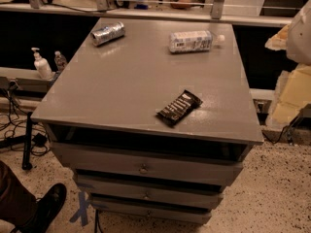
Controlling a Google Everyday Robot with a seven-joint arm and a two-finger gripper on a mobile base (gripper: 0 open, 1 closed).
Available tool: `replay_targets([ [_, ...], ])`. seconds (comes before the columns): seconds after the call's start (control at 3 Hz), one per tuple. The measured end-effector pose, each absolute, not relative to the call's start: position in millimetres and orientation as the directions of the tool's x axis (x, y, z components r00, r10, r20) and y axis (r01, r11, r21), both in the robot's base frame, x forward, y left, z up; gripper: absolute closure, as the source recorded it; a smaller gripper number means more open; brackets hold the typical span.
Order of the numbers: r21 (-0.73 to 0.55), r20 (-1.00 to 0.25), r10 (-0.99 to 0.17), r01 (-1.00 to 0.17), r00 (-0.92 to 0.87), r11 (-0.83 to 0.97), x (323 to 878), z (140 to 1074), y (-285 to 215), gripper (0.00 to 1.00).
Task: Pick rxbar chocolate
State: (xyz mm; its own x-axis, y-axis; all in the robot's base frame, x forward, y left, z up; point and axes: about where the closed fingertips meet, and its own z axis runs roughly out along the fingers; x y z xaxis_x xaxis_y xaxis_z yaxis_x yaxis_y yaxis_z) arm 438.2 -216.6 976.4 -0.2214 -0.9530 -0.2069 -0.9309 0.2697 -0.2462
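The rxbar chocolate (179,107) is a flat black bar with white lettering. It lies at an angle on the grey cabinet top (131,76), near the front edge and right of centre. Nothing touches it. My gripper shows in the camera view. It shows as pale rounded shapes (297,33) at the right edge, well to the right of the cabinet and above it.
A silver can (108,33) lies on its side at the back left. A clear white-labelled bottle (192,41) lies at the back right. The cabinet has drawers (143,168) below. A soap dispenser (42,65) stands on a ledge to the left. A person's shoe (46,207) is at the lower left.
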Motion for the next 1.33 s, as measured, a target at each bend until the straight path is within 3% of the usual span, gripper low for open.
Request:
replay_targets([
  [0.33,-0.253,-0.213,-0.953,-0.931,-0.214,0.265,438.9,977.3,-215.4,0.00],
  [1.33,-0.267,-0.339,-0.937,-0.964,0.085,0.010,482.1,913.9,-154.7,0.00],
])
